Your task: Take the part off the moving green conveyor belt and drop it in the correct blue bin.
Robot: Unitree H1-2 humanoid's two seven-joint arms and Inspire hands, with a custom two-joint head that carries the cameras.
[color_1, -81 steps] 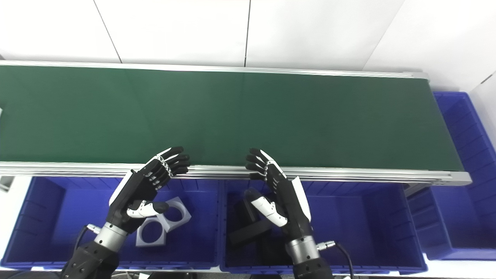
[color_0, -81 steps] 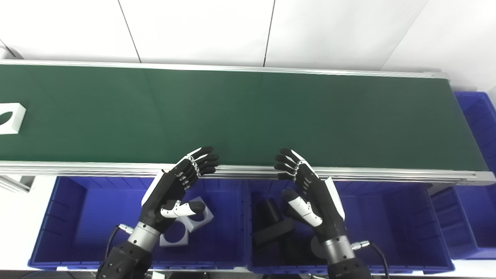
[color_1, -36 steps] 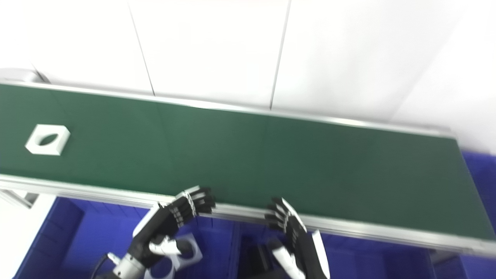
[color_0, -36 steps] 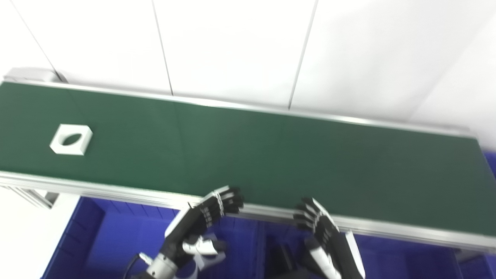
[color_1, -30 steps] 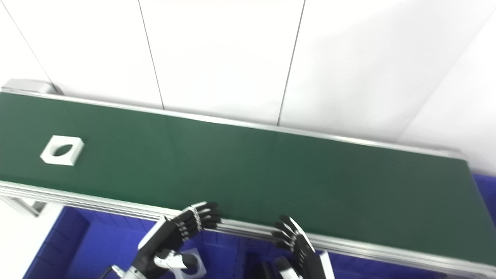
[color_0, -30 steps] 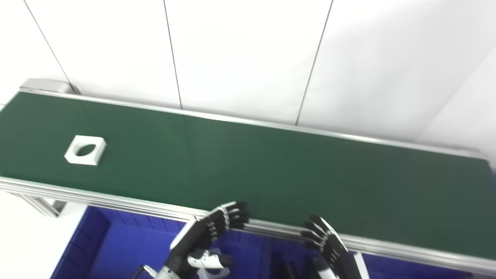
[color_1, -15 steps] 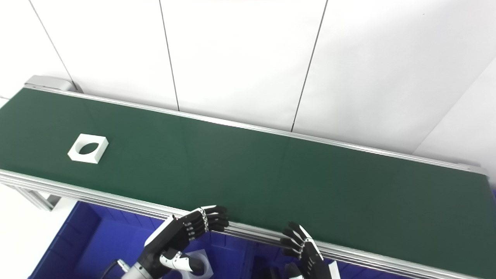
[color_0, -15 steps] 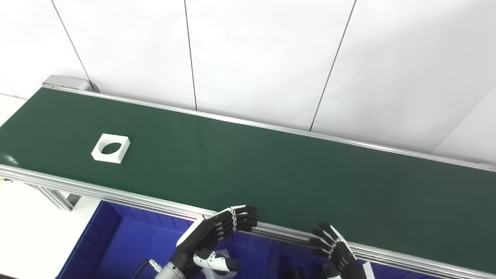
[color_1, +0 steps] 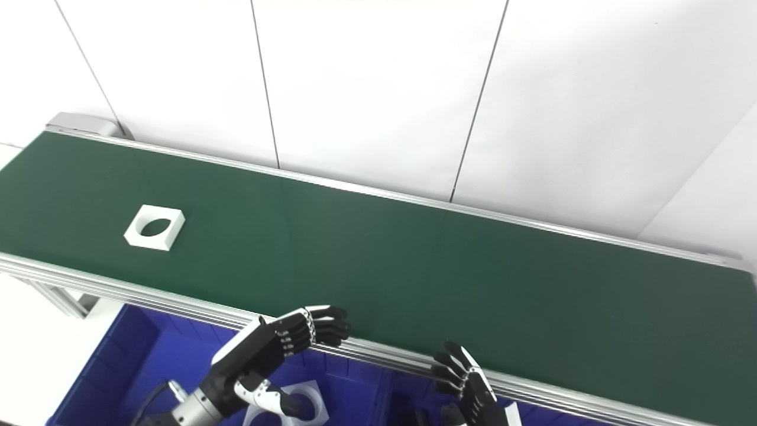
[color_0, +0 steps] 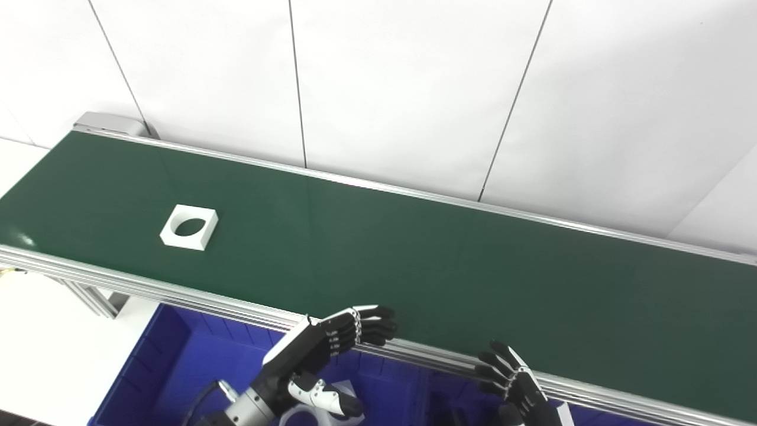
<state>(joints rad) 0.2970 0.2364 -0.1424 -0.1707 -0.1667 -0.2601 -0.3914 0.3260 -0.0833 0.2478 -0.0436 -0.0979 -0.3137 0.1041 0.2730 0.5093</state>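
While the white part point(color_0: 189, 227) with the round hole sits flat on the belt point(color_0: 414, 260) way out at 10 o'clock, both hands hang at the belt's near rail holding nothing. Left hand point(color_0: 319, 349) is at 6 o'clock, fingers spread loose, over the blue bin point(color_0: 171, 361) where two more white pieces peek out. Right hand point(color_0: 514, 387) is at 5 o'clock, fingers apart too, half cut off by the frame edge.

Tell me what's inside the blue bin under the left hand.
The blue bin holds two white square parts with round holes, partly covered by the left hand. The bin's near portion runs off the picture's bottom edge, so anything else there cannot be seen.
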